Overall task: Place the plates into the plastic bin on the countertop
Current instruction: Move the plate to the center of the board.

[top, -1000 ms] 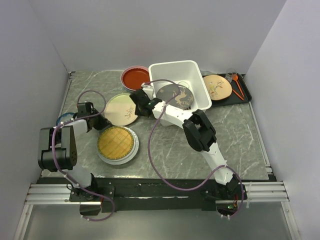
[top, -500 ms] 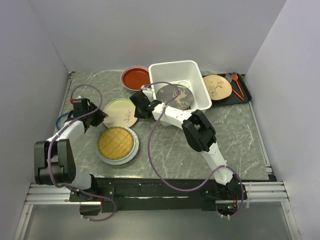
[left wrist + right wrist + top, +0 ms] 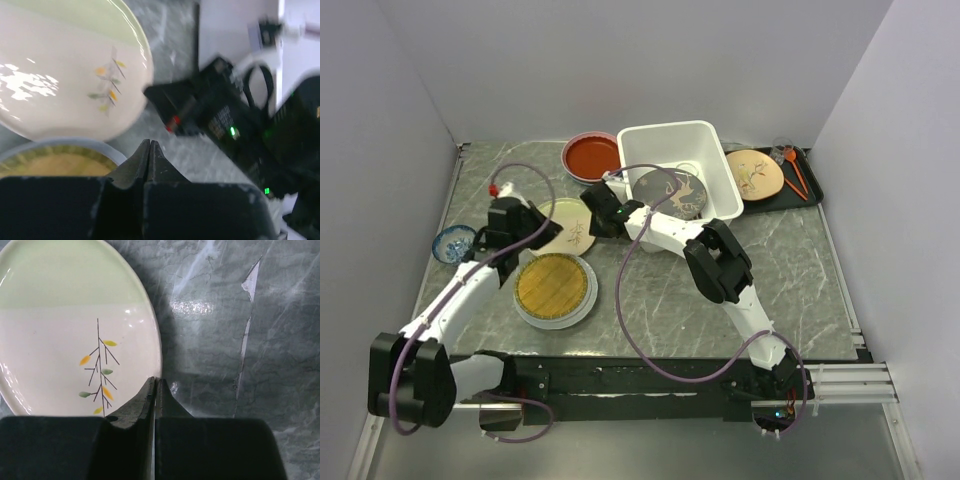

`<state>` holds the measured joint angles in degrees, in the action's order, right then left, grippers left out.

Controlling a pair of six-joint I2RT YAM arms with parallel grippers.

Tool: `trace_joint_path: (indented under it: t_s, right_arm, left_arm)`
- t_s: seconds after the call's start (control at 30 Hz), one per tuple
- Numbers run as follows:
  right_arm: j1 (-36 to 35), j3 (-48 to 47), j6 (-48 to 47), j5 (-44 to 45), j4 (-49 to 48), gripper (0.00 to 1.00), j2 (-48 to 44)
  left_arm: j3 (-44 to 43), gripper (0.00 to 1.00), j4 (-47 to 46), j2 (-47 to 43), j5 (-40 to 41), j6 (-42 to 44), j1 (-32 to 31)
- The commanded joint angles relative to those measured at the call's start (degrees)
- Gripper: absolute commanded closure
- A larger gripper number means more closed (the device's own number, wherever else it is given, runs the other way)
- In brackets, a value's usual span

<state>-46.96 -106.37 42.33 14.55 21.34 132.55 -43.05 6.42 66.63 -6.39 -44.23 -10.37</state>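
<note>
Branch plate (image 3: 565,222): round and glossy, with a cream field, a pale green band on one side, and a thin dark twig with yellow, orange and green leaves. It lies flat on the countertop (image 3: 800,270), at 8 o'clock from the plastic bin (image 3: 667,127) and outside it. The dark plate with gold tree (image 3: 670,192) sits at the bin's 7 o'clock corner.

Right gripper (image 3: 155,384): jaws closed on the branch plate's 3 o'clock rim in the top view.

Left gripper (image 3: 150,146): jaws closed and empty, at the plate's 9 o'clock side.
</note>
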Motion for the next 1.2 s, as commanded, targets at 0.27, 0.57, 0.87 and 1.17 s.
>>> trace_joint_path:
  t_s: [0.27, 0.57, 0.87, 1.17]
  right_arm:
    - [1.17, 1.34, 0.30, -1.71, -3.50, 1.00, -1.42]
    - [1.70, 2.48, 0.48, -2.94, -4.29, 1.00, -1.33]
    - [1.78, 2.83, 0.56, -3.56, -4.73, 1.00, -1.07]
    - [1.87, 3.18, 0.30, -4.61, -5.00, 1.00, -0.89]
  left_arm:
    - [4.11, 0.99, -4.30, 5.61, 11.84, -6.04, -24.77]
    - [2.88, 0.99, -4.14, 14.66, 17.81, -10.52, -31.11]
    - [2.53, 0.99, 2.02, 19.15, 23.70, -14.04, -31.38]
    - [4.28, 0.99, 4.04, 18.10, 27.40, -16.33, -30.15]
